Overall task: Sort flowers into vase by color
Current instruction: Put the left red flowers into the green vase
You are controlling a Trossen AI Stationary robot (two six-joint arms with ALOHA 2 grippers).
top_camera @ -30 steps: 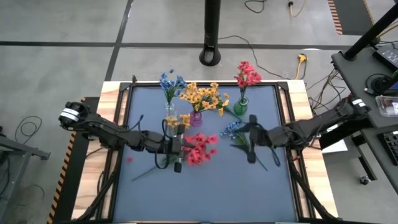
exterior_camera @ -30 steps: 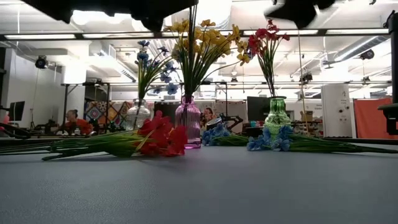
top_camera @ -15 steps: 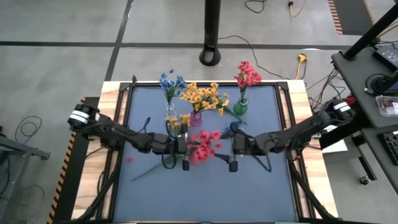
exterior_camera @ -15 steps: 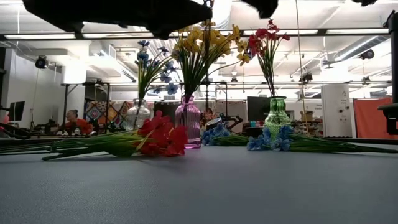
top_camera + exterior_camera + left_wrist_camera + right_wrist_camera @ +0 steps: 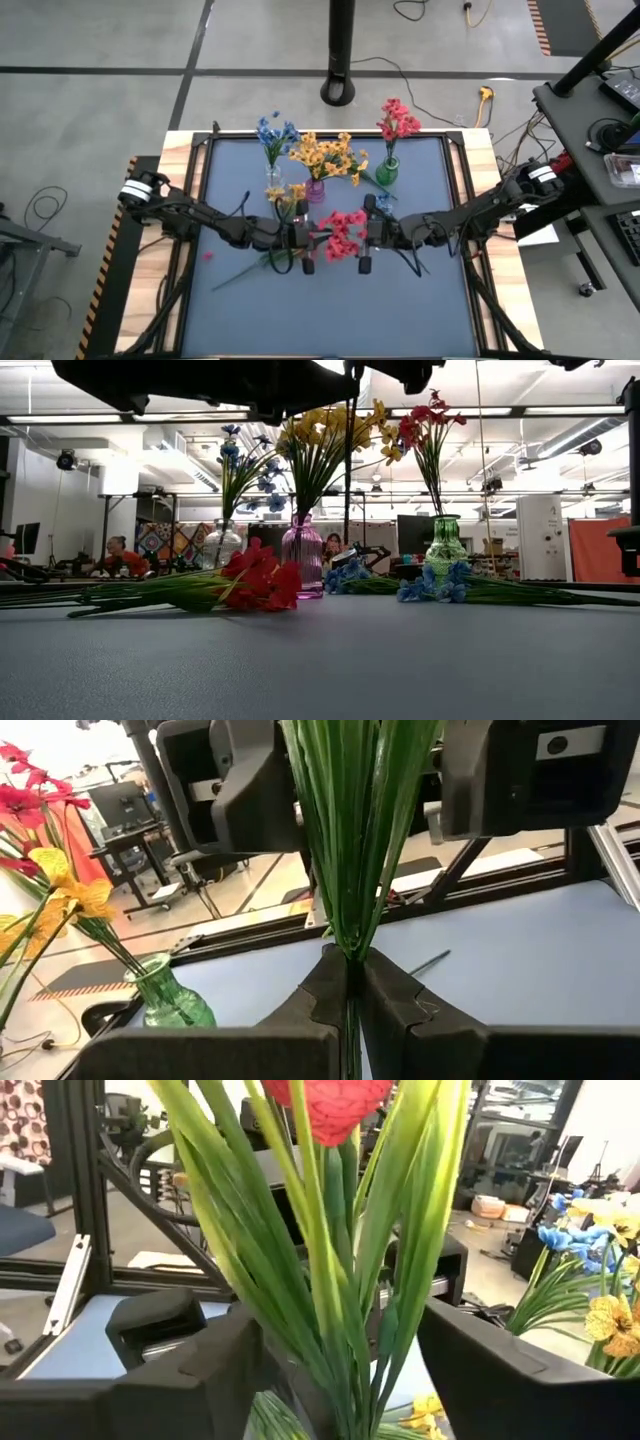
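A red flower sprig (image 5: 345, 235) stands upright in the air at the table's middle, and my left gripper (image 5: 348, 982) is shut on it. My right gripper (image 5: 340, 1370) is open, level, facing it from the table's right. Its fingers (image 5: 250, 780) stand on either side of the sprig's leaves (image 5: 330, 1260); whether they touch I cannot tell. Another red sprig (image 5: 255, 580) and blue sprigs (image 5: 435, 585) lie flat on the table. At the back, blue flowers stand in a clear vase (image 5: 272, 178), yellow in a pink vase (image 5: 315, 190), red in a green vase (image 5: 387, 172). My left gripper pinches the red sprig's green stem (image 5: 348, 945) between its two fingers, just below where the long leaves fan out. The fingers come level from the table's left, across the stem. The sprig is upright, blossoms on top, its thin stem (image 5: 347, 460) hanging down below the fingers.
The three vases stand in a row close behind both grippers. The lying red sprig's stem (image 5: 232, 275) runs toward the near left. The table's near half is bare blue mat (image 5: 330, 320). A black frame (image 5: 460, 200) edges the mat.
My right gripper has gone toward the table's left, away from the lying blue sprigs, up to the held red sprig. My left gripper has carried that sprig a little toward the table's right, so the two grippers now face each other closely.
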